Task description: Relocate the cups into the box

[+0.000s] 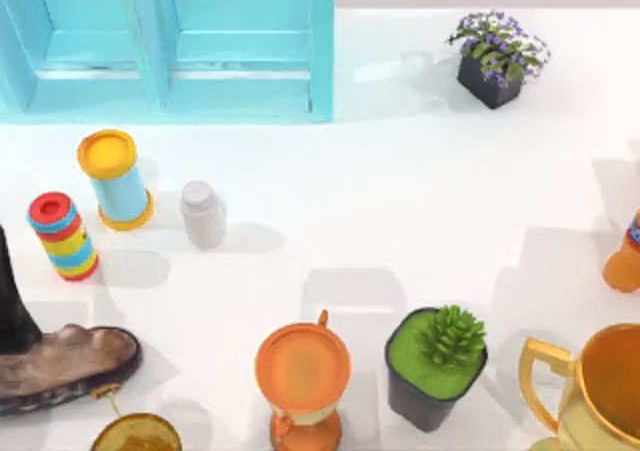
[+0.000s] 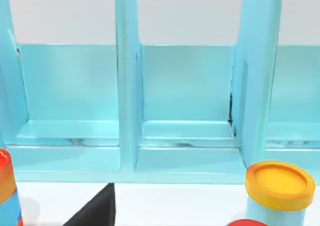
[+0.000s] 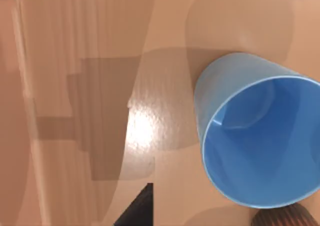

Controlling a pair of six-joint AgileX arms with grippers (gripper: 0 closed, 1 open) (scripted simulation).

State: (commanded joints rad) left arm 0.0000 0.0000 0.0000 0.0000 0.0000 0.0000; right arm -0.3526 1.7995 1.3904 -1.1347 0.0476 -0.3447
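Start with the big thing: the box (image 1: 322,61) sits at the back of the table, on the left half in the top view, and that is where both cups must end up. It is sky blue, hard and smooth, with tall thin walls that split it into open slots, so you should pick one slot and drop the cup straight down the middle of it. Your left arm (image 1: 8,301) waits at the left edge of the table, and its wrist view looks into those slots. I cannot tell how its jaws stand. Your right gripper (image 3: 136,210) hangs over the blue cup (image 3: 255,141), and I think grabbing this cup is your job now. I cannot tell if the right jaws are spread or pressed together, so spread them wide before you go down. The blue cup is round, plain and slick, wider at the top than at the bottom, and it stands with its mouth up on a shiny brown top. Pinch one side of the rim, one jaw inside and one outside, and squeeze gently because smooth walls can slip. Lift straight up. The brown cup (image 3: 285,218) stands just beside it; its outside has little ridges, so try not to bump it.
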